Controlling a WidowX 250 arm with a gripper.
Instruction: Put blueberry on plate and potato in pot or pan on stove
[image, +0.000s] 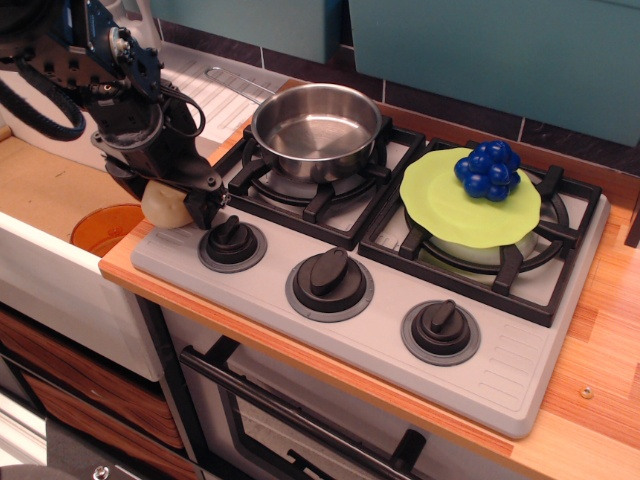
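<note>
— Where's the potato (165, 205)?
— Left of the frame, at the stove's (380, 300) front left corner. The gripper (172, 200) has its black fingers (205, 205) clamped on it, one on the right flank and the rest of the claw over its top. Only the pale beige lower part shows.

— Is it resting on anything?
— I cannot tell whether its underside touches the grey surface or hangs just clear. It sits just beside the leftmost knob (230, 240), up and to the left of it.

— And the blueberry (488, 170)?
— Right of centre, lying on the lime-green plate (450, 210), toward the plate's upper right edge. The plate lies over a white dish on the right burner grate (545, 270).

— The pan?
— The steel pan (316, 130) stands on the left burner grate (300, 195), upper middle of the frame, nothing inside it. Its thin handle (235, 80) runs off toward the upper left.

— What else is around?
— Two more black knobs, a middle one (330, 280) and a right one (440, 330), along the stove front. The wooden bench (600, 390) carries the stove. An orange cup (105, 228) sits in the sink at lower left, below the gripper.
</note>
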